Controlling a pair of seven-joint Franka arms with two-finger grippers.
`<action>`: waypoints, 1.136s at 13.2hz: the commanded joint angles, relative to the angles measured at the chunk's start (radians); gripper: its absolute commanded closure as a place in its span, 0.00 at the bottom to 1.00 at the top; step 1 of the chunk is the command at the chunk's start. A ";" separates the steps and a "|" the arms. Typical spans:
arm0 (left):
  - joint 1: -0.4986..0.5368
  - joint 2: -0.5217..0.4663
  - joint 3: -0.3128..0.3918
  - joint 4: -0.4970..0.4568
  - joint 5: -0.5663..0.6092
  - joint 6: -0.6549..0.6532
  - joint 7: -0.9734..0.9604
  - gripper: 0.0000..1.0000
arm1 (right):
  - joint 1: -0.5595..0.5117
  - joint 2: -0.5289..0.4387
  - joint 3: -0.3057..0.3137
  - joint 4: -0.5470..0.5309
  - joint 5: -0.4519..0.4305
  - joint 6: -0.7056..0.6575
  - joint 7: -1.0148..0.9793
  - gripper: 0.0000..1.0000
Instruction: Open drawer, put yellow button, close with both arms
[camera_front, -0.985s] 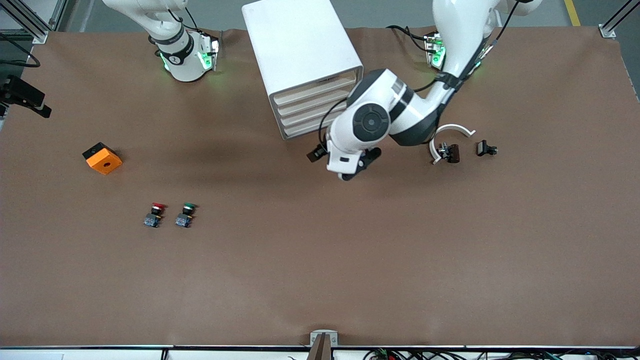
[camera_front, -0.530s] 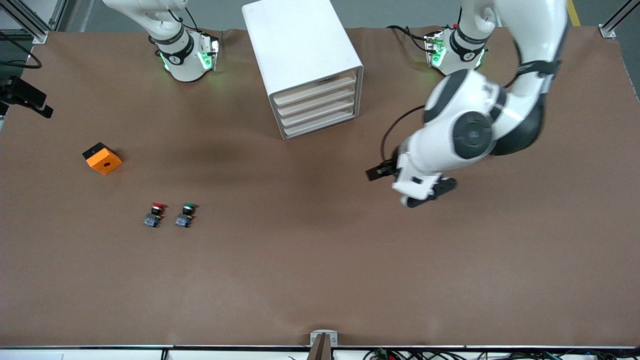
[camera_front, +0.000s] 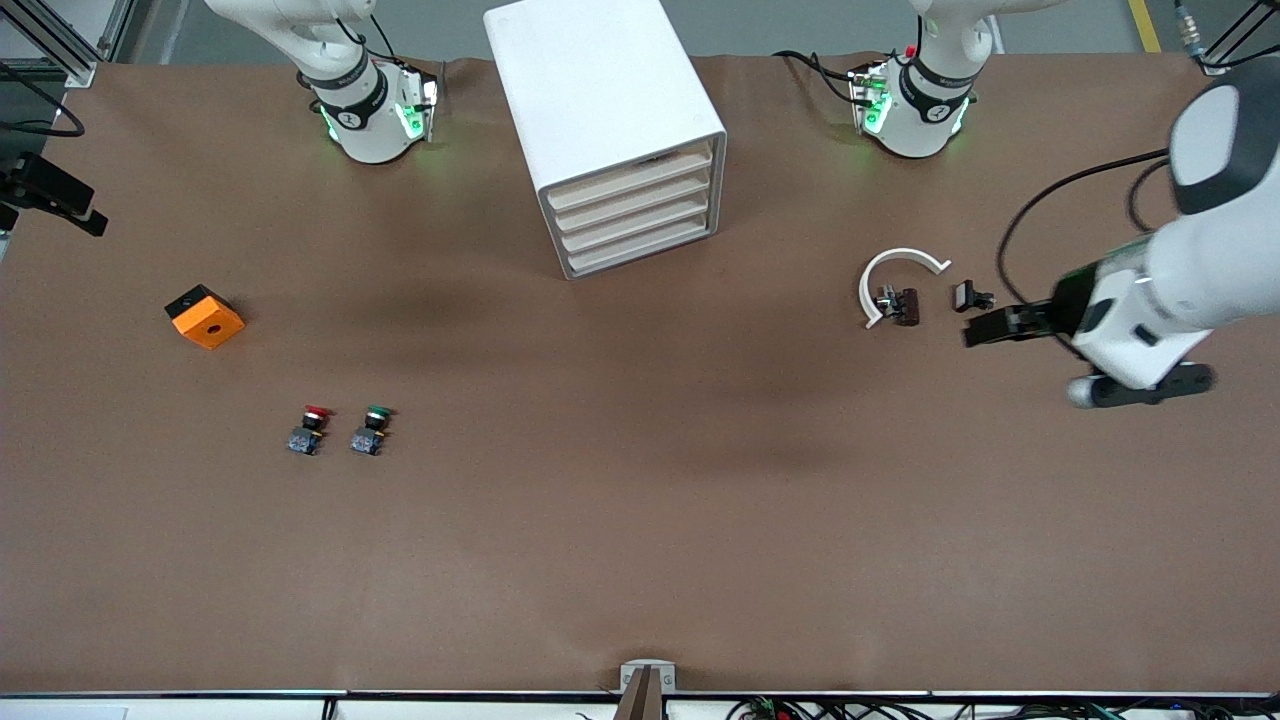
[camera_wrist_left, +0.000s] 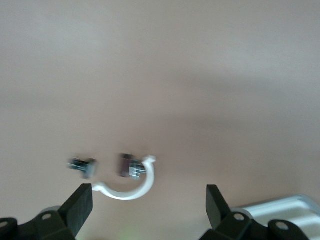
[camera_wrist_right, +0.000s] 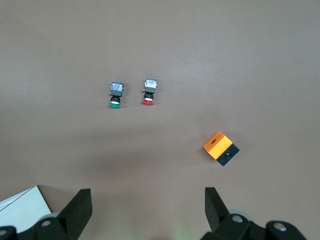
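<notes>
The white cabinet (camera_front: 600, 110) stands at the back middle of the table, and its top drawer (camera_front: 632, 168) with the beige slat front is shut, like the three below it. No yellow button shows in any view. My left gripper (camera_front: 1140, 386) is up over the left arm's end of the table, and the left wrist view shows it (camera_wrist_left: 148, 207) open and empty. My right gripper (camera_wrist_right: 147, 210) is open and empty, high over the right arm's end of the table. It is at the left edge of the front view.
A red-capped button (camera_front: 312, 428) and a green-capped button (camera_front: 372, 428) stand side by side. An orange box with a hole (camera_front: 204, 316) lies toward the right arm's end. A white C-shaped ring (camera_front: 895, 272) and small dark parts (camera_front: 972, 297) lie near the left gripper.
My left arm has swung from in front of the cabinet toward the left arm's end of the table, uncovering the drawer fronts. The right arm has not moved.
</notes>
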 joint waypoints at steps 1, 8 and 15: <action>0.093 -0.071 -0.015 -0.044 0.048 0.006 0.140 0.00 | -0.009 -0.018 0.008 -0.008 0.011 0.001 0.010 0.00; 0.227 -0.242 -0.016 -0.220 0.045 0.162 0.323 0.00 | -0.010 -0.019 0.008 -0.009 0.011 -0.008 0.010 0.00; -0.075 -0.252 0.218 -0.188 0.045 0.173 0.304 0.00 | -0.009 -0.019 0.008 -0.009 0.011 -0.008 0.016 0.00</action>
